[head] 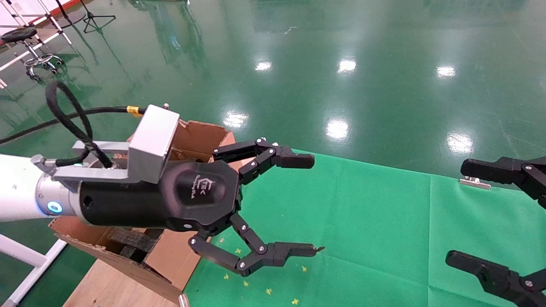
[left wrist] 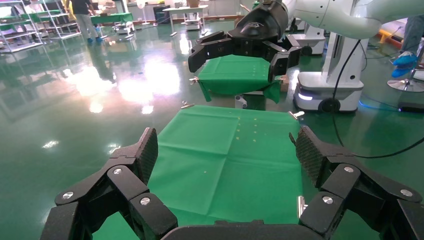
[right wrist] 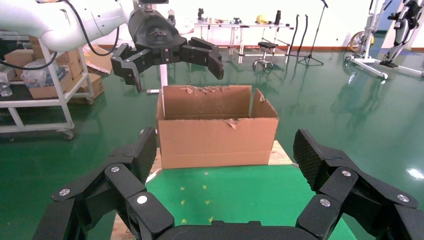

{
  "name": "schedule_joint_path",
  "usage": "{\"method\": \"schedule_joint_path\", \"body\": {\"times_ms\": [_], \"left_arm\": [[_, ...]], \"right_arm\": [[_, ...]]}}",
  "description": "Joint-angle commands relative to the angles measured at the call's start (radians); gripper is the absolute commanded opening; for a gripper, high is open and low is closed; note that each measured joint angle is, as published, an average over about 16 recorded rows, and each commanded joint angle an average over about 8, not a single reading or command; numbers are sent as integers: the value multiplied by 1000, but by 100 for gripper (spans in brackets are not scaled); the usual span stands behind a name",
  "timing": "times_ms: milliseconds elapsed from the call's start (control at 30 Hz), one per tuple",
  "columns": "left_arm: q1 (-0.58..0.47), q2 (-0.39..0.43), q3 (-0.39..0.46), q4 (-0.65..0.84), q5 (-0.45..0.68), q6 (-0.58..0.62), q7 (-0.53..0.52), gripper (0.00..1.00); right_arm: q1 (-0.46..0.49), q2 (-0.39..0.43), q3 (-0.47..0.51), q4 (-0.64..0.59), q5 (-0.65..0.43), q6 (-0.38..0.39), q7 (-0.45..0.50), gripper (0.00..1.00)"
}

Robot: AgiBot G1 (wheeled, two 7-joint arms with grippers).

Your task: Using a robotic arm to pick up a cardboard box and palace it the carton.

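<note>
The carton (head: 197, 135), large, brown, with ragged flaps and black foam (head: 133, 241) inside, stands at the left end of the green-clothed table (head: 375, 221). It also shows in the right wrist view (right wrist: 217, 137). My left gripper (head: 313, 204), on the white arm, hovers open and empty beside the carton, over the cloth; it also shows in its own view (left wrist: 226, 150) and the right wrist view (right wrist: 170, 67). My right gripper (head: 458, 212) is open and empty at the table's right end, also seen in its own view (right wrist: 222, 150). The small cardboard box is out of view.
The carton rests on a wooden board (head: 115, 285). Small yellow marks (head: 268, 291) dot the cloth near the carton. A metal clip (head: 474, 183) holds the cloth's far edge. A stool (head: 25, 38) and a shelf cart (right wrist: 40, 85) stand on the green floor.
</note>
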Motion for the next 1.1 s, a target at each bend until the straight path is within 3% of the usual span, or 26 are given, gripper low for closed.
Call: {"method": "schedule_joint_path", "body": {"times_ms": [33, 1100], "left_arm": [[0, 0, 0, 1, 1, 0, 0, 100], [-3, 0, 1, 3, 4, -1, -1, 100]], "right_arm": [[0, 0, 0, 0, 0, 0, 0, 100], [0, 0, 0, 0, 0, 0, 0, 100]]}}
